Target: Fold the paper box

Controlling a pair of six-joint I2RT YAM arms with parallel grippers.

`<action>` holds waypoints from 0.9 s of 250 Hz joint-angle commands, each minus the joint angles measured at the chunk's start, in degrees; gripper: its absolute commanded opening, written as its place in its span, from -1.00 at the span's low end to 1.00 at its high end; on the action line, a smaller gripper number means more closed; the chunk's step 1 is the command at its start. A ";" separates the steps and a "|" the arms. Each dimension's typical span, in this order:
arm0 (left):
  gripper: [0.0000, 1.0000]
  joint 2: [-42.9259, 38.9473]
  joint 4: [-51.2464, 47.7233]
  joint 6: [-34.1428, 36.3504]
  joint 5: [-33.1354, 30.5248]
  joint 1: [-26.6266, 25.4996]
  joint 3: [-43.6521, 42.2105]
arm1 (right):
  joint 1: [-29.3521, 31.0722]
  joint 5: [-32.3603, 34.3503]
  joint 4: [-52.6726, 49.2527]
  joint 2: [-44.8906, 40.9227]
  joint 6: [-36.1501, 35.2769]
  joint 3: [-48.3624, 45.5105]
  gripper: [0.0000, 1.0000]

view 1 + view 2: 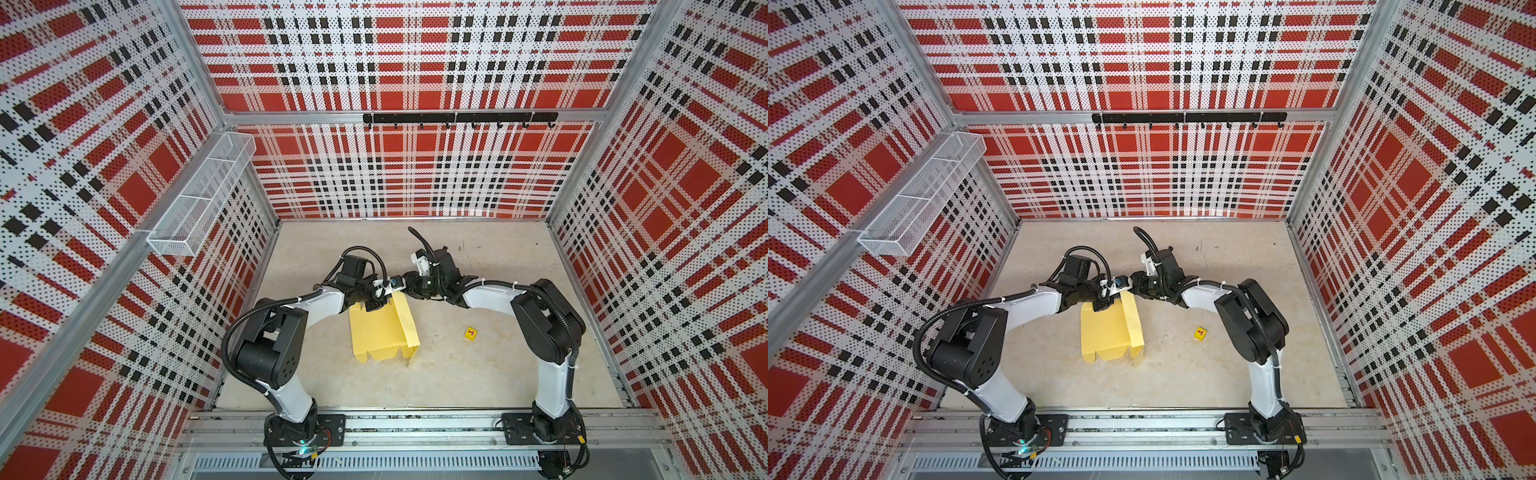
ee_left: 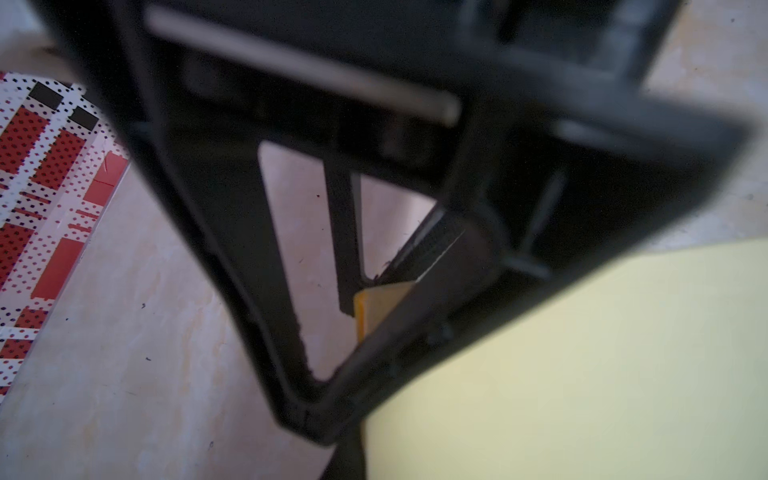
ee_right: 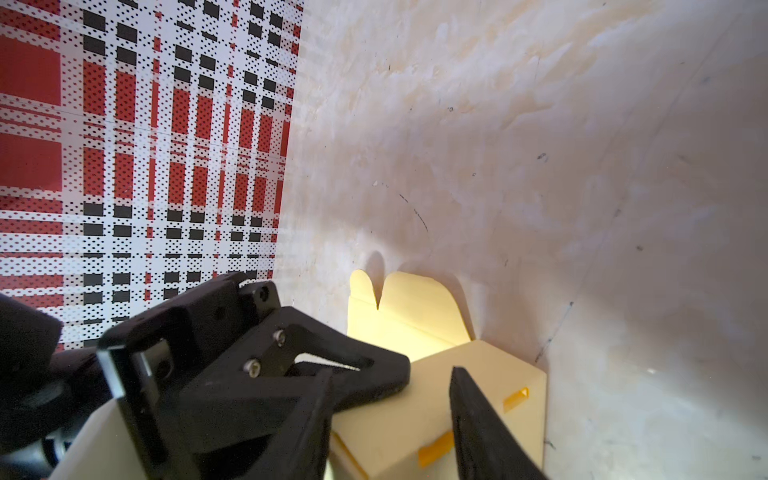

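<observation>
**Box** (image 1: pixel 380 332): pale yellow card, lying in the middle of the table (image 1: pixel 457 374) between my two arms, as both top views show. Its base sheet lies flat. The long panel on its right side stands up, tilted. Rounded flaps project from the near end and lie flat on the table.

**Left gripper** (image 1: pixel 374 306): my left arm extends from the left to the box's far end, with the tips down at the card. In the left wrist view my jaws stand close together and a small yellow flap edge shows at their tips. That view is blurred, so I cannot tell whether they pinch it. The broad yellow sheet fills the space beside the fingers (image 2: pixel 232 257).

**Right gripper** (image 1: pixel 400 286): my right arm extends from the right. This gripper hovers at the far end of the raised panel, just beside the left gripper. In the right wrist view my jaws are spread and hold nothing, and the folded panel with its two orange-edged slots shows between them. Whether my fingers (image 3: pixel 478 415) touch it I cannot tell. One left finger lies across the box edge there.

**Cube** (image 1: pixel 470 333): small and yellow with a red letter on top, on the table well apart to the right of the box.
</observation>
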 commanded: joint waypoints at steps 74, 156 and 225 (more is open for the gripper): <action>-0.35 1.34 3.18 2.70 -5.59 -1.41 -1.96 | -1.46 0.30 4.83 -3.05 0.84 -6.48 -0.08; -0.24 3.11 7.97 2.02 -6.85 -3.21 -3.12 | -1.54 0.04 4.99 -2.76 0.83 -6.39 -0.11; -0.24 4.61 8.19 3.11 -3.34 -4.44 -3.02 | -1.95 0.01 5.91 -2.75 1.34 -7.34 -0.14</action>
